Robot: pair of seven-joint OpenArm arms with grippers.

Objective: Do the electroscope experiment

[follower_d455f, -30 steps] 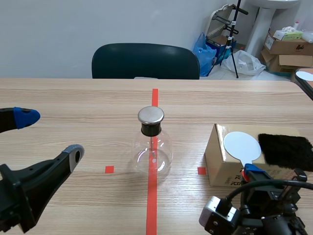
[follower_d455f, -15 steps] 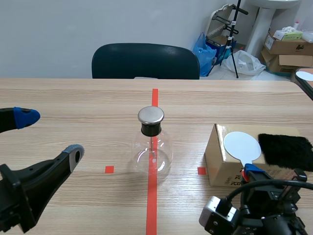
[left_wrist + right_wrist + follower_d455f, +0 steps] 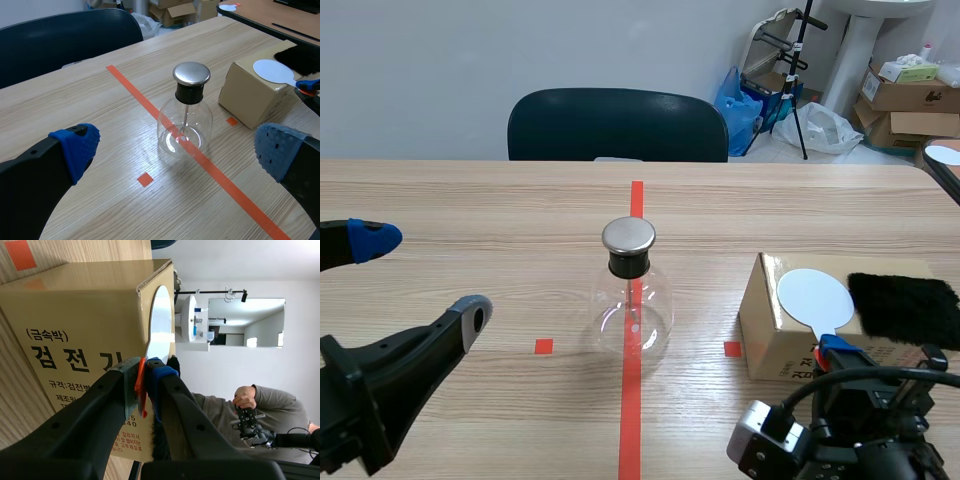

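While left jaws gape, right jaws clamp paddle (image 3: 815, 297).

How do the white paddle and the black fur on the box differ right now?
The paddle is white, smooth and round; the fur is black, shaggy and roughly rectangular. The paddle's handle is clamped in the right tool; the fur is untouched. Both lie on the box.
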